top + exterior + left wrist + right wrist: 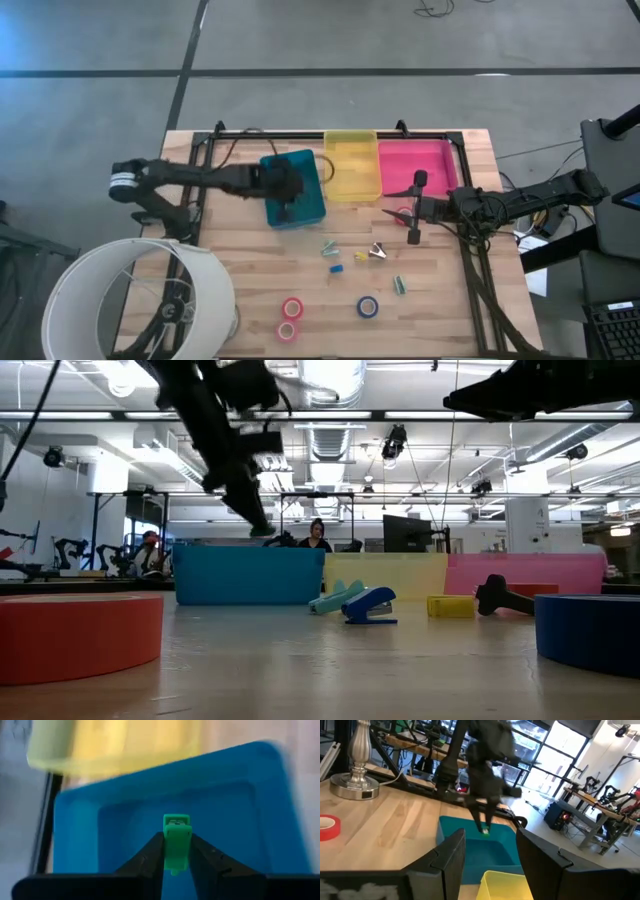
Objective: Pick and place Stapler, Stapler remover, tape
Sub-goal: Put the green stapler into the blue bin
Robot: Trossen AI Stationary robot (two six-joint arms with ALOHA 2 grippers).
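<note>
My left gripper [287, 200] hovers over the blue bin [300, 175], shut on a small green stapler [176, 840]. The right wrist view also shows that stapler [484, 830] at the left fingers' tips. My right gripper [417, 210] is open, in front of the pink bin [415, 160]. Small staplers, teal [328, 247], blue [336, 268] and yellow [360, 256], lie on the table with a metal staple remover [377, 251]. Two red tape rolls [292, 307] and a blue roll [368, 306] lie flat near the near edge. My left gripper pinches the green stapler between its two fingers [150, 852], holding it by the sides of its body [176, 855]. The fingers point down from above. One end of the stapler [176, 822] sticks out past the fingertips. It is lifted clear above the blue bin's floor.
A yellow bin [352, 165] stands between the blue and pink ones along the far edge. A lamp with a white shade [140, 300] fills the near left corner. Another greenish stapler [400, 285] lies right of centre. A black frame [470, 270] runs along the table's sides.
</note>
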